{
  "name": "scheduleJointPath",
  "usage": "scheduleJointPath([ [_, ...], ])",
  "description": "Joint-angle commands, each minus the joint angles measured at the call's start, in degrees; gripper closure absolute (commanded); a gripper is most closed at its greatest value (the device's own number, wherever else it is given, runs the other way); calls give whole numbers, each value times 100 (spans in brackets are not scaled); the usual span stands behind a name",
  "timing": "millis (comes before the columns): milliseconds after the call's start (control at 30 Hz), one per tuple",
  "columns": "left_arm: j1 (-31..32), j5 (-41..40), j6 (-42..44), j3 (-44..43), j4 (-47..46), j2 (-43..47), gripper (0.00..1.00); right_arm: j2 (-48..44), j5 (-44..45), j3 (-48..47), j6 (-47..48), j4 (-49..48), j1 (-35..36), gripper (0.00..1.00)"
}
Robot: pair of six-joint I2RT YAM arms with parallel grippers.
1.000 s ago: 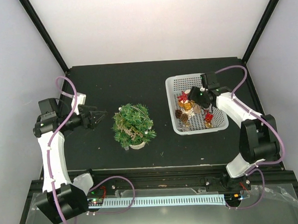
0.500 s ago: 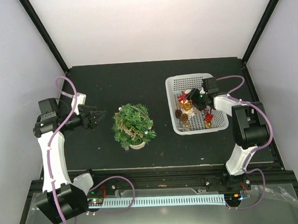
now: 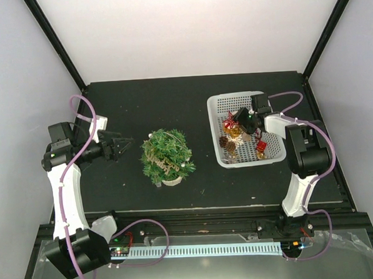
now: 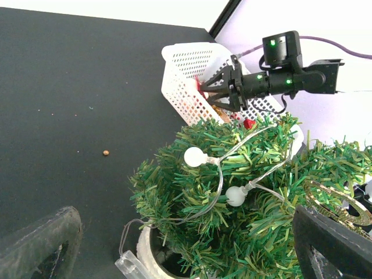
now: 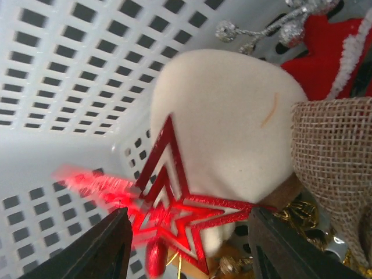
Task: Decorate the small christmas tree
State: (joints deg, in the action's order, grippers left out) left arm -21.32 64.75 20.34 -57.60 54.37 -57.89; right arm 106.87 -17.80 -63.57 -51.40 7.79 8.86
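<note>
Right hand sits in the white basket, spread wide about a red star ornament (not pinching it). Left hand hangs spread too, just left of the small christmas tree, upright on the desk between both hands.

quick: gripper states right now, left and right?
Left gripper: open, empty, pointing at the small christmas tree.
Right gripper: open, inside the white basket, red star ornament between its fingers, not gripped.
</note>
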Motion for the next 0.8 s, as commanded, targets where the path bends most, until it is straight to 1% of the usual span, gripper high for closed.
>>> scheduleJointPath([
  [0, -42, 82, 3, 2, -41, -17, 1, 219, 97, -130, -76, -179, -26, 44],
  [167, -49, 84, -1, 13, -57, -42, 1, 184, 35, -92, -8, -158, -17, 46],
  [300, -42, 121, -8, 25, -94, -91, 1, -48, 195, -10, 205, -20, -19, 44],
  [467, -39, 160, -48, 35, -142, -112, 1, 114, 136, -129, 253, -73, -21, 45],
  [533, -39, 153, -26, 39, -114, -107, 1, 155, 112, -129, 199, -203, -18, 48],
  [600, -39, 141, 3, 59, -102, -89, 1, 203, 58, -134, 146, -351, -12, 53],
  [767, -45, 104, -31, 82, -145, -76, 1, 307, -143, -127, 31, -668, -20, 71],
])
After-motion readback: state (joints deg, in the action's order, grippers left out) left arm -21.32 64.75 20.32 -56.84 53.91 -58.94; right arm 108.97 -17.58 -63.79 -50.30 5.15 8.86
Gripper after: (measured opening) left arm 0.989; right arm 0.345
